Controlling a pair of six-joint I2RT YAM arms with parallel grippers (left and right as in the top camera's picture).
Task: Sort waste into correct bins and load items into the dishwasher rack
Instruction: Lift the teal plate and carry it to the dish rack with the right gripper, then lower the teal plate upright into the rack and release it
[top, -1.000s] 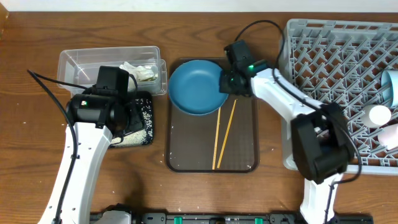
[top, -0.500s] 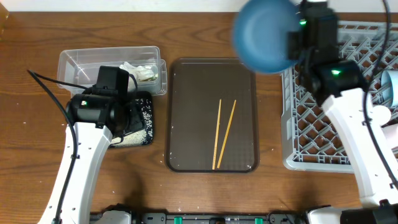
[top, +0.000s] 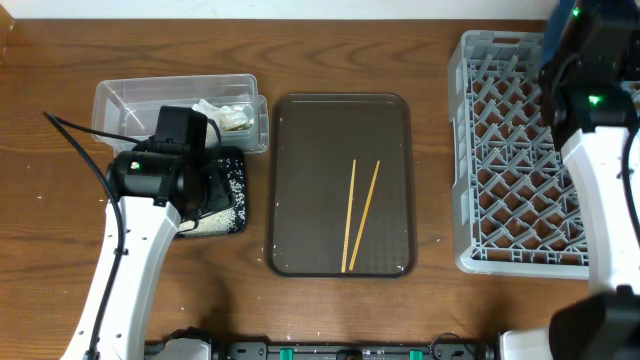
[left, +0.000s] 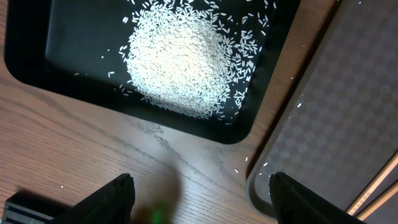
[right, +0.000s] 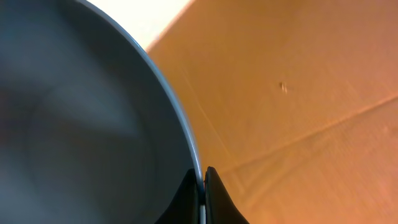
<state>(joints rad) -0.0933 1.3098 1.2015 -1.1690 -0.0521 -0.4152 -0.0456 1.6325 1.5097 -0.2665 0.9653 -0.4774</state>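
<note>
My right gripper (right: 201, 186) is shut on the rim of the dark blue plate (right: 81, 124), which fills the left of the right wrist view. Only a bit of the plate shows at the top edge of the overhead view, where the right arm (top: 590, 100) reaches over the far right of the grey dishwasher rack (top: 510, 150). My left gripper (left: 202, 199) is open and empty over bare table, just in front of the black tray (left: 62, 56) holding a pile of rice (left: 186, 62). The clear tub (top: 120, 100) holds the white tissue (top: 222, 112) with a yellowish scrap beside it. Two chopsticks (top: 360, 215) lie on the brown tray (top: 300, 150). Bowl and cups are hidden.
The left arm (top: 165, 170) covers most of the black tray (top: 232, 190) from above. A few rice grains lie on the wood and on the brown tray's corner (left: 348, 124). The rack stands to the right of the brown tray.
My right gripper lifted the plate off the brown tray and swung it up and right over the rack, mostly out of the overhead view. The left arm has not moved.
</note>
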